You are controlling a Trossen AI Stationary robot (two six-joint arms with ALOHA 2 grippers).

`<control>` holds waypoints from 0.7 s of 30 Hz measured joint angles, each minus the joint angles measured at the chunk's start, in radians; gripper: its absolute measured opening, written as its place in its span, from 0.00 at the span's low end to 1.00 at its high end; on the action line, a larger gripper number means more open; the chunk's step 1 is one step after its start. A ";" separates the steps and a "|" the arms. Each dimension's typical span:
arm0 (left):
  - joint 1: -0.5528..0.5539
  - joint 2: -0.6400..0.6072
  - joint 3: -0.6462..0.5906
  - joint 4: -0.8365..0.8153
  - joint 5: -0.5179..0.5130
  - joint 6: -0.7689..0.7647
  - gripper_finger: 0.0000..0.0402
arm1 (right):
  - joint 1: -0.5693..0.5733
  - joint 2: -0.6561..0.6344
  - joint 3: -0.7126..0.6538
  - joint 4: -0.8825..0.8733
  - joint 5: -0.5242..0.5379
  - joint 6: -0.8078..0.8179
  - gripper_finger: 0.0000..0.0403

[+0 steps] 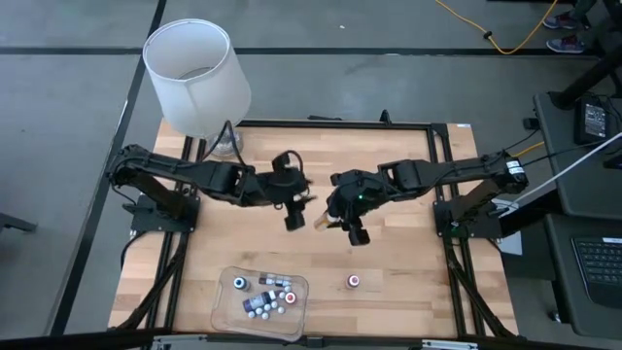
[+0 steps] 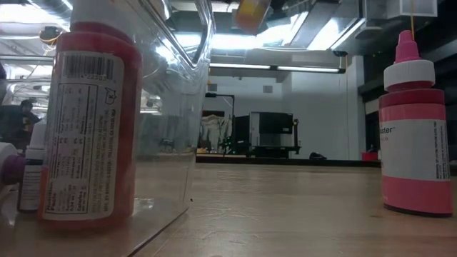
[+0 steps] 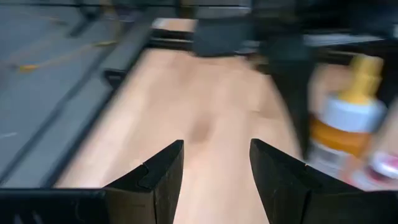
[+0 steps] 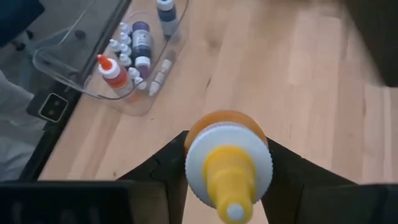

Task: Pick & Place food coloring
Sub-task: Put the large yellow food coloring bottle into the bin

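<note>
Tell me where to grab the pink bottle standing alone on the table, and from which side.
Grip the pink bottle across its straight round body, below the white cap, coming down from above with a finger on each side. It stands upright on bare wood, apart from the clear tray, so every side looks open.

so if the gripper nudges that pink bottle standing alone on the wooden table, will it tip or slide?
The pink plastic bottle with white cap stands tall on a narrow base, so a high push would probably tip it. Being round, it may then roll on the smooth wooden table.
</note>
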 joint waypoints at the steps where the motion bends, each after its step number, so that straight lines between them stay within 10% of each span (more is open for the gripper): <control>1: -0.001 -0.001 0.000 -0.001 0.039 0.001 0.45 | 0.001 0.000 0.000 0.000 0.000 0.000 0.39; 21: -0.016 0.004 -0.009 0.035 0.292 0.018 0.47 | -0.011 0.000 0.000 0.005 0.026 -0.005 0.39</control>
